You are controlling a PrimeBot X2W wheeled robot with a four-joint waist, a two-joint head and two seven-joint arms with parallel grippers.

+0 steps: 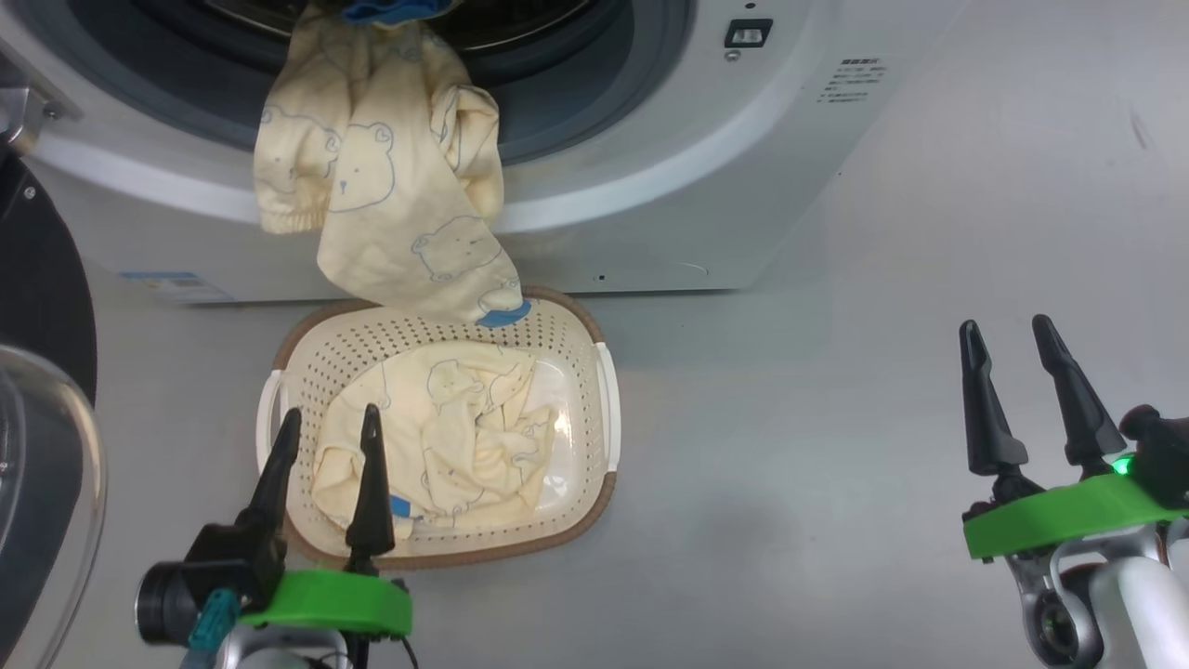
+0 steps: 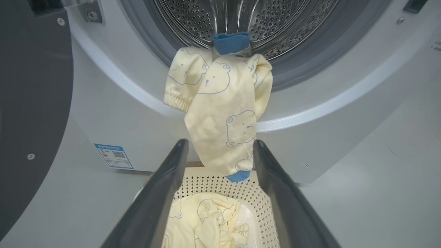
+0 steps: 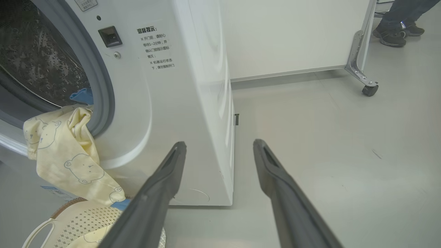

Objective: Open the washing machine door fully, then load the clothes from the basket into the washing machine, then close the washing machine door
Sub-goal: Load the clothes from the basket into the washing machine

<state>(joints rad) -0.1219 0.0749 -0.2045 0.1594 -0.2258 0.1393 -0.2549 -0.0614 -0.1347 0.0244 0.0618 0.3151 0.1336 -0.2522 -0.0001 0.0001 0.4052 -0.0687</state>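
cream bear-print clothes [image 1: 390, 186], white washing machine [image 1: 650, 186], cream basket [image 1: 576, 334]

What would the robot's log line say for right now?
door: open | washer: yellow cloth hanging out over basket | basket: second cloth inside | left gripper: open, by basket | right gripper: open, empty

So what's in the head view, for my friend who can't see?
A cream bear-print garment hangs out of the open washing machine, its blue cuff near the basket. More cream clothes lie inside; the left gripper and right gripper are open and empty.
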